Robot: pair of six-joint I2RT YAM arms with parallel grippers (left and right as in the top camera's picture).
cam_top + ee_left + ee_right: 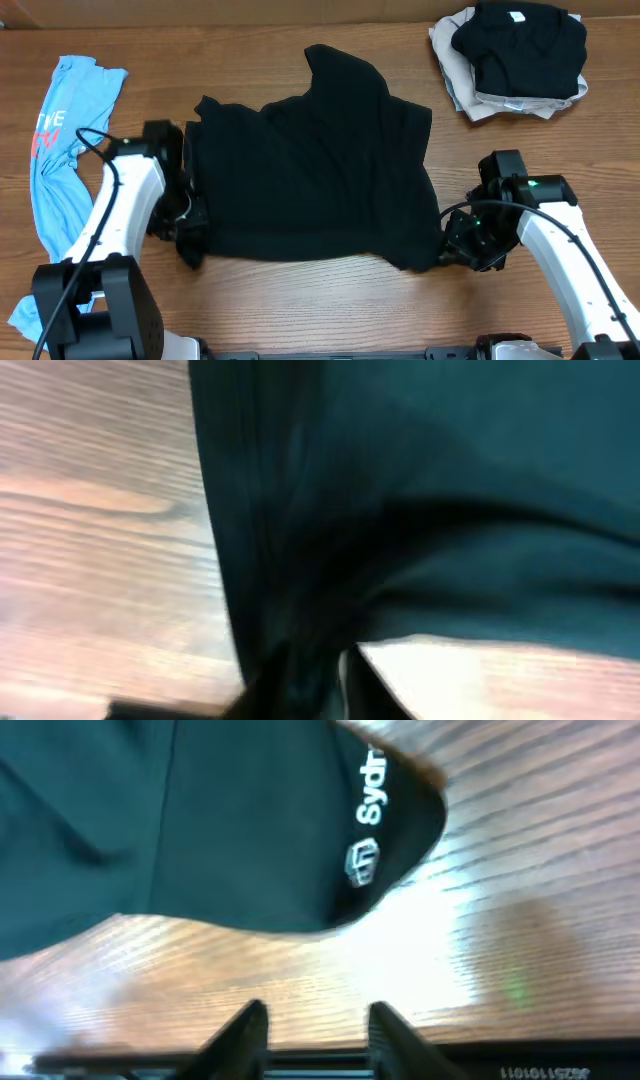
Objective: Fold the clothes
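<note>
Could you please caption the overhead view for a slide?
Left gripper and right gripper flank a black shirt spread on the table; blue shirt at left, folded clothes top right.

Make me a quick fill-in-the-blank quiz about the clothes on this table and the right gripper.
The shirt spread mid-table is ___. The crumpled shirt at the left is light ___. The folded pile lies toward the far ___ corner. The right gripper is ___, holding nothing.
Missing: black, blue, right, open.
</note>
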